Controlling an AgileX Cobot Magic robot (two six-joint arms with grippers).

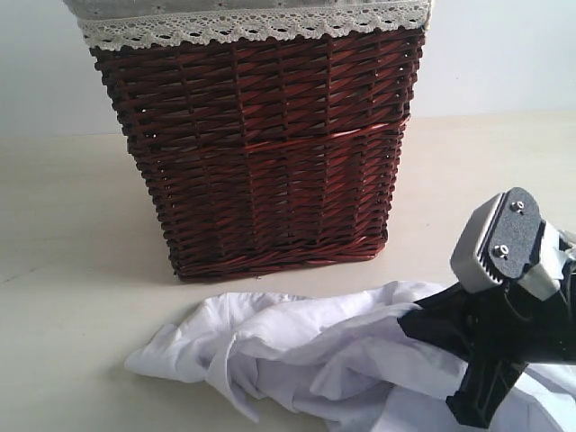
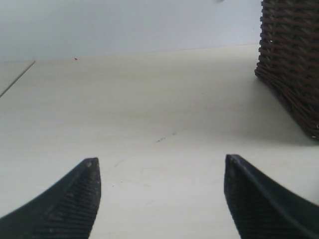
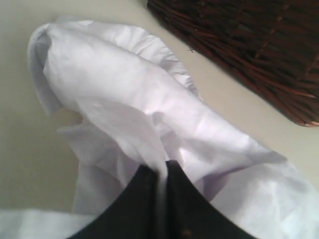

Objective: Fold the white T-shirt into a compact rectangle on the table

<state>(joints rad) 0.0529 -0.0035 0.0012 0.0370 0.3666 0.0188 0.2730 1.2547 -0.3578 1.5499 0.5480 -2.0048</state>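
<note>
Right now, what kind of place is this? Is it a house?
Probably a robot workbench set up for laundry practice, not a lived-in room: a plain beige table against a plain wall, a wicker basket, and a crumpled white T-shirt pinched by a robot gripper.

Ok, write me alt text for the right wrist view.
The right gripper is shut on a fold of a crumpled white T-shirt that lies heaped on the pale table. A dark wicker basket stands on the table just past the shirt.
</note>
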